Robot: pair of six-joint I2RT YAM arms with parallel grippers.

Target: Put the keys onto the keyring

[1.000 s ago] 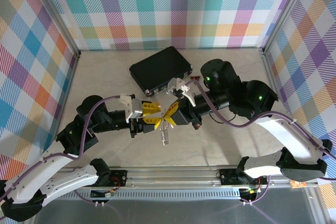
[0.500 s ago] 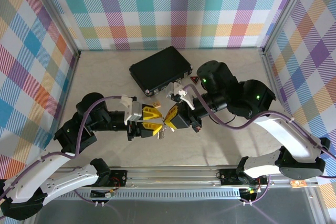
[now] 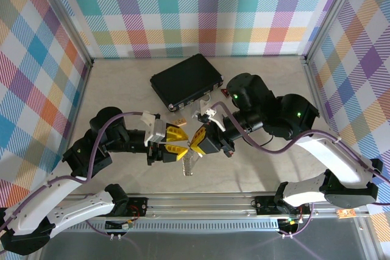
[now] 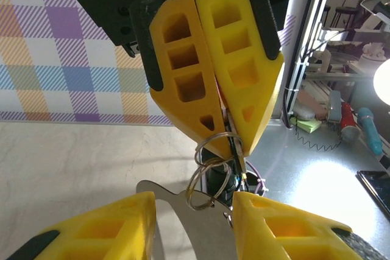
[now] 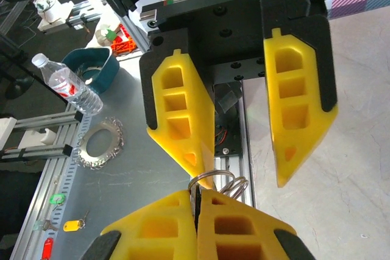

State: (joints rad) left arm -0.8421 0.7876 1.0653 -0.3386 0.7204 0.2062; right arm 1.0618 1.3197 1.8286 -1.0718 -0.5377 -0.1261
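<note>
My left gripper (image 3: 181,142) and right gripper (image 3: 194,144) meet tip to tip above the middle of the table. The left gripper (image 4: 195,202) is part open around the keyring (image 4: 198,229), a flat silvery plate with a curved cut-out. Thin wire rings (image 4: 210,175) hang through its top edge. Part of the keyring dangles below both grippers (image 3: 189,164). The right gripper (image 5: 198,194) is shut on a slim key (image 4: 241,158), its tip poking out beside the wire rings (image 5: 226,182). The left gripper's fingers (image 5: 180,120) stand just above it.
A black case (image 3: 186,80) with a silver handle lies at the back of the table. A small tan wooden block (image 3: 181,122) sits just behind the grippers. Beyond the near rail, a water bottle (image 5: 64,86) and an oval metal loop (image 5: 100,144) lie on a grey surface.
Both grippers have drifted a little toward the near edge, staying tip to tip. The dangling part of the keyring is back in sight below them. Neither gripper has opened or closed.
</note>
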